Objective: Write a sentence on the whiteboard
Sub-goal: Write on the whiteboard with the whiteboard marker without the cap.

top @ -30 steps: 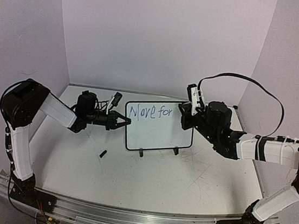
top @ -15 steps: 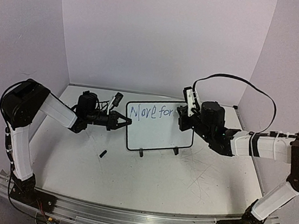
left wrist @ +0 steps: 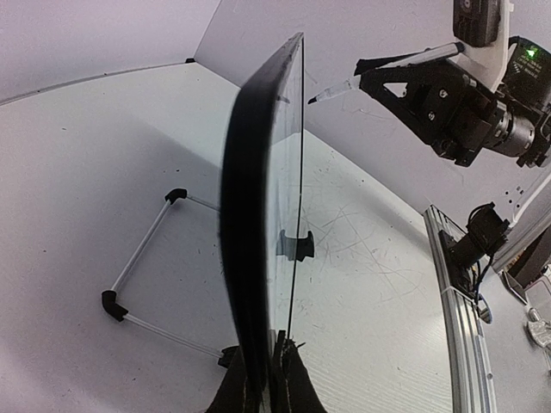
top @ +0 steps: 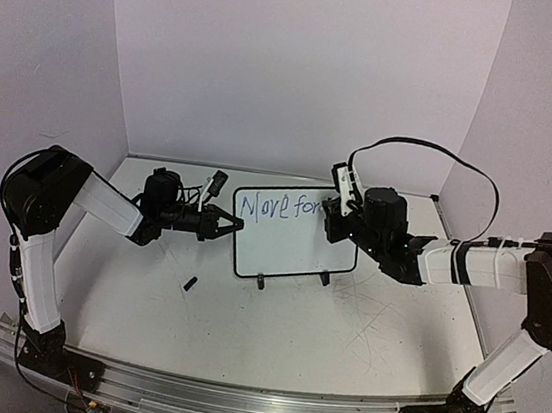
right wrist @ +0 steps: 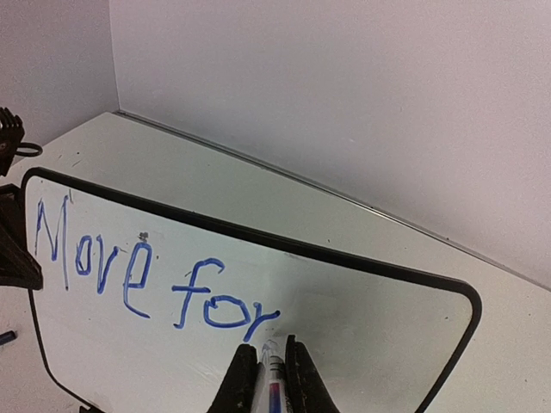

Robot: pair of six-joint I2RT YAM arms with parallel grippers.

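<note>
The whiteboard (top: 293, 231) stands upright on the table's middle, black-framed, on two black feet. Blue writing on it reads "Move for" (right wrist: 146, 271); the same writing shows in the top view (top: 278, 207). My left gripper (top: 228, 224) is shut on the whiteboard's left edge, seen edge-on in the left wrist view (left wrist: 258, 232). My right gripper (right wrist: 269, 366) is shut on a blue marker (right wrist: 272, 379), whose tip sits at the board just right of the "r". It also shows in the top view (top: 333, 219).
A small dark marker cap (top: 189, 283) lies on the scuffed white tabletop left of the board. The wire stand (left wrist: 142, 267) props the board from behind. Purple walls enclose the table on three sides.
My right gripper has shifted slightly left and up along the board with the marker; the "r" of "for" was already written. The left gripper and the board have not moved.
</note>
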